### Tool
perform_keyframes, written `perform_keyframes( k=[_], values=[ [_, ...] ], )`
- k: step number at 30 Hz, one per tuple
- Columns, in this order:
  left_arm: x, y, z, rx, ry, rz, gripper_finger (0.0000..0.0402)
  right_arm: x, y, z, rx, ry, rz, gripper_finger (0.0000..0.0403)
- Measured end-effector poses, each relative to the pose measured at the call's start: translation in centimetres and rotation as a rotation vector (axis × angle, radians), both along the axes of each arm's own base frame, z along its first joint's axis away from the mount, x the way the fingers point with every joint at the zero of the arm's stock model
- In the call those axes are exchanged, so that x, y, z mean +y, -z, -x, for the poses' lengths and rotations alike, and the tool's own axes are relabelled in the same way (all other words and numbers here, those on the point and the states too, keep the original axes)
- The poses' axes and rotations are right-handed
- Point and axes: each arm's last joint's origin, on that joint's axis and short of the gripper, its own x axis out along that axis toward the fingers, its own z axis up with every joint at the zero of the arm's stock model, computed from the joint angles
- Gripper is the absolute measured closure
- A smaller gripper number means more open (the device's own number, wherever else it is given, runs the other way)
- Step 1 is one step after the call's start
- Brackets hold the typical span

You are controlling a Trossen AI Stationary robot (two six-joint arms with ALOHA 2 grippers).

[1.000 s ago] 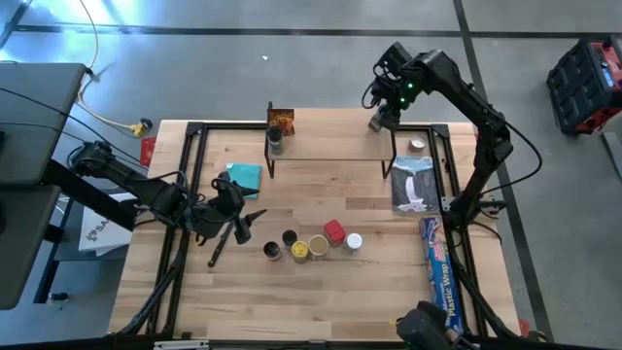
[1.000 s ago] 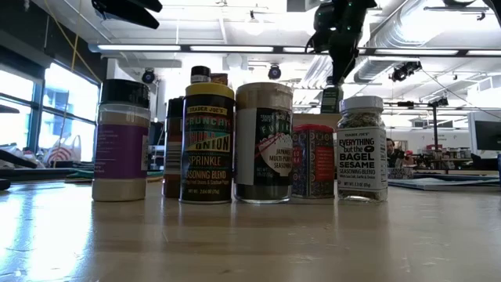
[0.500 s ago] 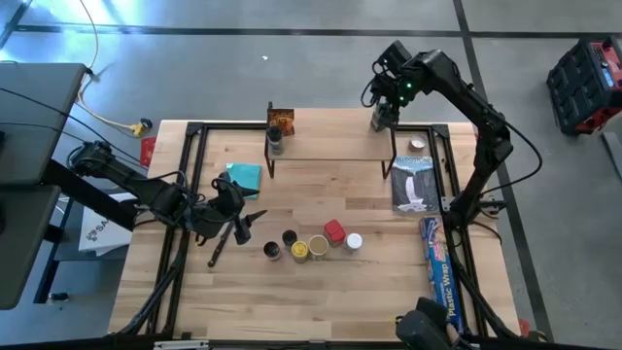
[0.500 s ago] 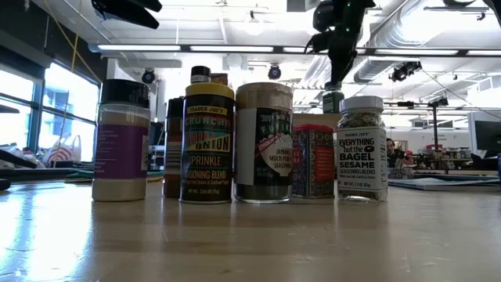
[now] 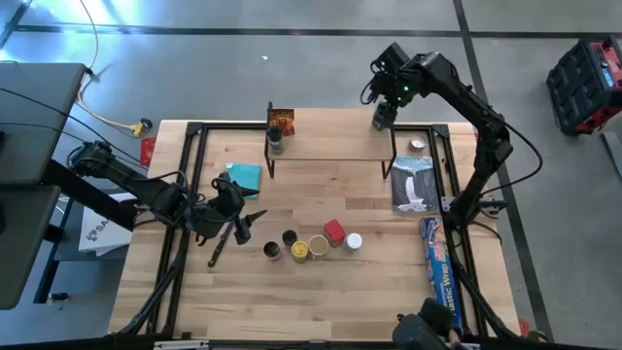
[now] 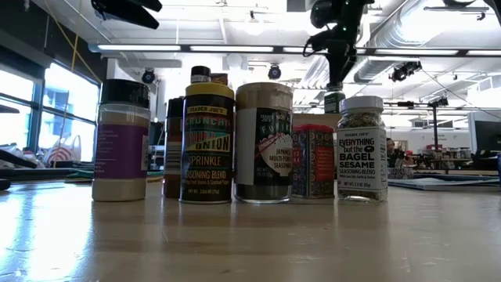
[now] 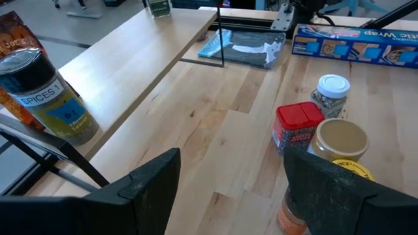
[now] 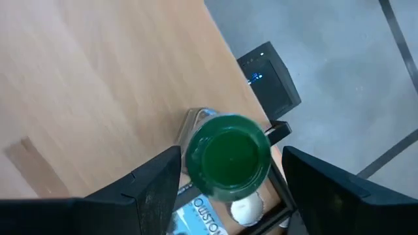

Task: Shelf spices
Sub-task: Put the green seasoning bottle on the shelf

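1. Since the earlier frame the right gripper (image 5: 381, 97) has opened a little at the green-lidded glass spice jar (image 5: 382, 119); its fingers now stand spread around the lid, grasping nothing.
2. That jar stands upright at the right end of the light wooden shelf with thin black legs (image 5: 330, 146), at about 1 o'clock on the table (image 5: 321, 301).
3. At the shelf's left end, about 11 o'clock, a dark-lidded jar with a blue and yellow label (image 5: 276, 142) stands just in front of an orange-brown packet (image 5: 281, 121).
4. The left gripper (image 5: 236, 216) hovers high at 9 o'clock, fingers released and empty, just beside the teal square cloth (image 5: 244, 176).
5. Near the table's centre, toward 6 o'clock, six spices cluster: a red tin (image 5: 334, 231), a white-lidded jar (image 5: 354, 241), a tan-lidded jar (image 5: 319, 247), a yellow-lidded jar (image 5: 299, 251) and two dark-lidded jars (image 5: 273, 250).
6. A long blue plastic wrap box (image 5: 436, 262) lies along the edge at 4 o'clock.
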Motion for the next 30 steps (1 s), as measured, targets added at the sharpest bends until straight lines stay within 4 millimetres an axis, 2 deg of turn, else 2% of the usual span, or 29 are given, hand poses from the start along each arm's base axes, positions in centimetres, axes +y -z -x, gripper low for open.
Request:
perform_keyframes(
  k=[8, 16, 18, 26, 30],
  values=[
    [0.0, 0.0, 0.0, 0.001, 0.003, 0.003, 0.0135, -0.6, 0.7, -0.2, -0.023, 0.086, -0.044, 0.015],
    [0.0, 0.0, 0.0, 0.003, 0.006, 0.005, 0.0135, -0.8, 0.9, -0.5, -0.023, 0.044, -0.041, 0.0209],
    [0.0, 0.0, 0.0, 0.003, 0.006, 0.005, 0.0135, -0.8, 0.9, -0.5, -0.017, 0.022, -0.037, 0.0213],
    [0.0, 0.0, 0.0, 0.004, 0.006, 0.004, 0.0135, -0.9, 0.9, -0.8, 0.031, -0.251, 0.014, 0.0213],
    [0.0, 0.0, 0.0, 0.005, 0.006, 0.004, 0.0135, -1.2, 0.8, -1.0, 0.069, -0.404, 0.072, 0.0195]
  ],
)
